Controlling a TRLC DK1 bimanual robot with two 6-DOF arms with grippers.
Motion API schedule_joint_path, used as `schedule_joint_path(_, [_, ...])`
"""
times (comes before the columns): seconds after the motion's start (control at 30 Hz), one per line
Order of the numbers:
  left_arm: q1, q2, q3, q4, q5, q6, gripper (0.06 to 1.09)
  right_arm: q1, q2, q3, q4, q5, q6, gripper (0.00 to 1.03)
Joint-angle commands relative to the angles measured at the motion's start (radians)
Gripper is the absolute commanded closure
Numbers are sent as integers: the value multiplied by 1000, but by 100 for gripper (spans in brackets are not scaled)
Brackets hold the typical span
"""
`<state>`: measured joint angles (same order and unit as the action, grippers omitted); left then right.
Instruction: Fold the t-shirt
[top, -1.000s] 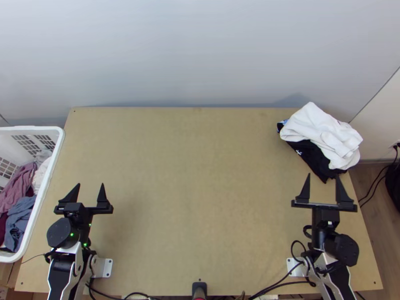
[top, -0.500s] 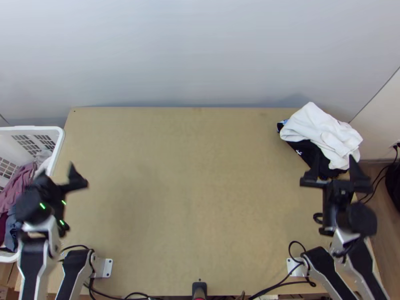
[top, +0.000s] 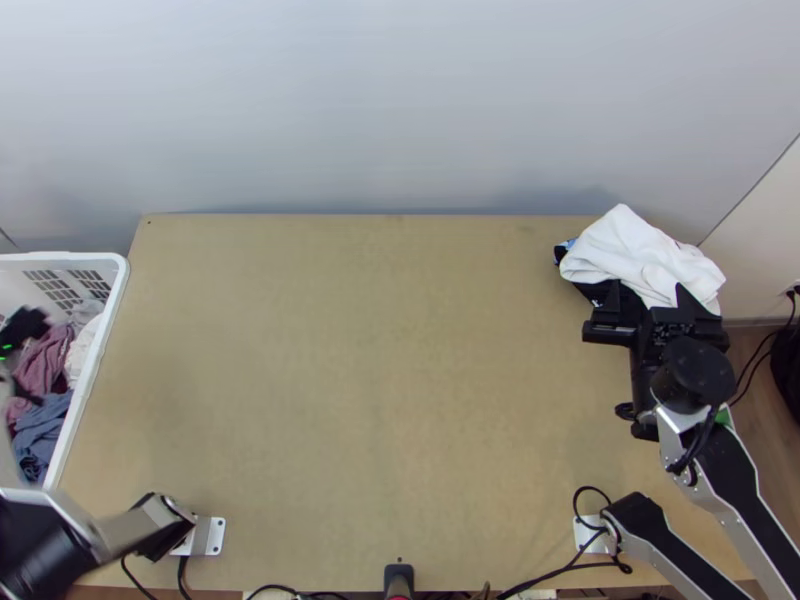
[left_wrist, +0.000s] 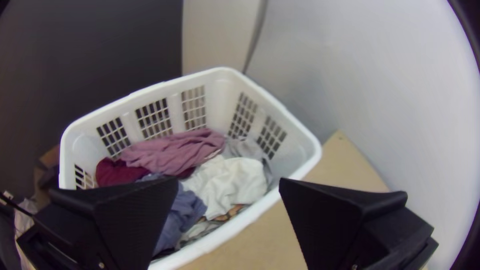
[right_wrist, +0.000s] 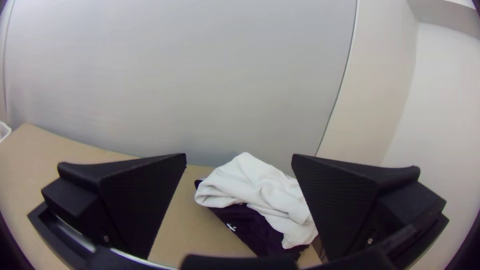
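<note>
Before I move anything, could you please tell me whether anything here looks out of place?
The crumpled white cloth sits askew on the black cloth at the far right corner of the light wooden table and seems to overhang the edge. Nothing looks spilled or damaged.

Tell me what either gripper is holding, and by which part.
Nothing is held: the left gripper is open above the white plastic laundry basket, the right gripper open near the crumpled white cloth.
</note>
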<state>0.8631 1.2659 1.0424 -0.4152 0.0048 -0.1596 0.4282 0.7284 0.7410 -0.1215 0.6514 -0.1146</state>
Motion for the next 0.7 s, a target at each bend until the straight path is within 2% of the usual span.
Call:
schedule_joint_path(0.0, [274, 371, 156, -43, 37, -67, 11, 12, 45, 46, -86, 5, 24, 4])
schedule_joint_path(0.2, [333, 619, 217, -97, 35, -92, 11, 9, 71, 51, -86, 7, 23, 4])
schedule_joint_path(0.6, [320, 912, 360, -91, 31, -150, 11, 9, 92, 75, -136, 8, 18, 4])
schedule_joint_path(0.63, [320, 923, 367, -91, 27, -150, 11, 9, 94, 74, -136, 7, 18, 4])
schedule_joint_path(0.67, [320, 926, 369, -89, 26, -152, 16, 9, 95, 74, -138, 7, 18, 4])
